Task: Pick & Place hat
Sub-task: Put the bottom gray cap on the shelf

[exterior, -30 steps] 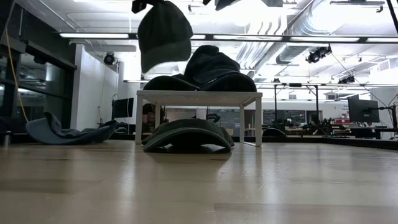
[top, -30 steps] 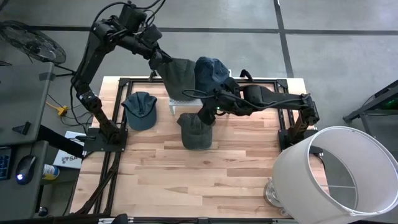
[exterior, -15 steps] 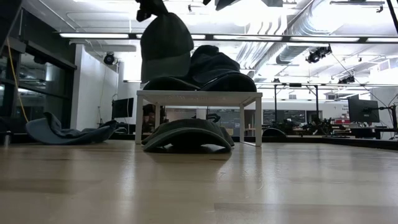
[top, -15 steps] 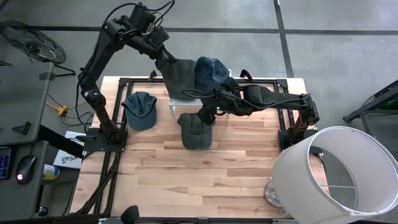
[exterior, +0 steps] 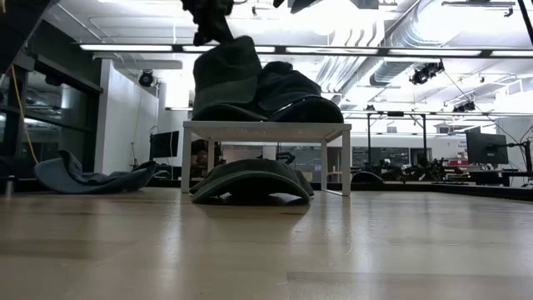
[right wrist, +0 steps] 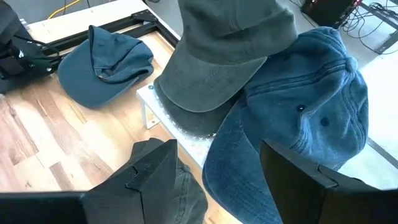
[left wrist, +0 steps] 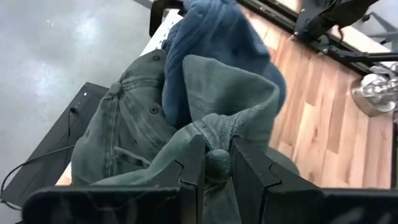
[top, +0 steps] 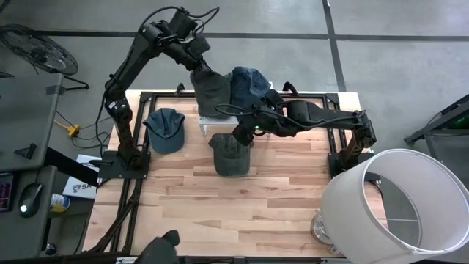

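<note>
Left gripper (left wrist: pixel 211 163): raised over the far edge of the desk (top: pixel 242 213), its fingers (left wrist: pixel 191 165) pinching a fold of the grey-green cap (top: pixel 210 89). In the left wrist view the cloth bunches between the two dark fingers. The cap hangs from this grip, and its lower part meets the hats already stacked on the small white stand (exterior: pixel 265 129).

Small white stand: set at the far middle of the desk, a low platform on legs. In the low view the held cap (exterior: pixel 226 73) sits at the left of the pile on it, touching the dark blue cap (exterior: pixel 287 83) beside it. The right wrist view shows the grey-green cap (right wrist: pixel 227 59) overlapping another dark cap on the stand top, with the blue cap (right wrist: pixel 298 118) leaning against it.

Right gripper (right wrist: pixel 214 171): reaches in from the right side of the desk and hovers just in front of the stand, above a dark cap (top: pixel 231 154) lying flat on the wood. Its fingers (right wrist: pixel 152 168) are partly open with nothing between them.

Teal cap (top: pixel 164 129): lies on the desk to the left of the stand, well apart from both grippers; it also shows in the right wrist view (right wrist: pixel 102 62).

White lampshade (top: pixel 399 209): stands at the near right corner of the desk.
</note>
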`<action>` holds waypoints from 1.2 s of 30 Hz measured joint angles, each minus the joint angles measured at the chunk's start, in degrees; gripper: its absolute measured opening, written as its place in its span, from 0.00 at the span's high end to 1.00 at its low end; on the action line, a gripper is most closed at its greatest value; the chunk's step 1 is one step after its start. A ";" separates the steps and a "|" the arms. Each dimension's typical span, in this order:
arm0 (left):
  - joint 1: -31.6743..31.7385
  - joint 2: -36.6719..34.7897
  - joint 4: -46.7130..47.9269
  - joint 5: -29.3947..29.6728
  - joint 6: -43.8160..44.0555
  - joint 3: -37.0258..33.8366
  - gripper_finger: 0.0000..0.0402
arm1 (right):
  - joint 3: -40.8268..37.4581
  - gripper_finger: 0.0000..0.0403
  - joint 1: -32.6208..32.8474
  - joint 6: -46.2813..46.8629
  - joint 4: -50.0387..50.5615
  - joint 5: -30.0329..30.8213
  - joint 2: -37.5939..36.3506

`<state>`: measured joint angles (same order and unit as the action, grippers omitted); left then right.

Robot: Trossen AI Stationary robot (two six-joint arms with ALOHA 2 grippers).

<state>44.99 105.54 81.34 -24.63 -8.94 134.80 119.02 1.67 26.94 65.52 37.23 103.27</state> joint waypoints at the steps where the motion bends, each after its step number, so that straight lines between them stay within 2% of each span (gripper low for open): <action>1: 0.00 0.59 -0.38 0.40 -0.17 0.00 0.87 | 0.00 0.45 -0.13 0.00 0.00 -0.03 0.01; 13: -0.01 4.23 -4.69 5.02 0.17 0.00 0.87 | 0.00 0.45 -2.52 0.07 -0.04 -0.11 0.01; 30: -0.85 4.37 -5.41 2.09 0.31 0.00 0.87 | 0.00 0.45 -5.10 1.32 -0.27 -0.57 0.00; 36: -2.01 4.37 -5.45 2.93 -0.07 0.00 0.77 | 0.00 0.45 -5.10 1.70 -0.28 -0.59 0.00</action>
<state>42.98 109.91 75.90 -21.70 -9.01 134.80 119.02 -3.42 28.64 65.23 36.64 103.27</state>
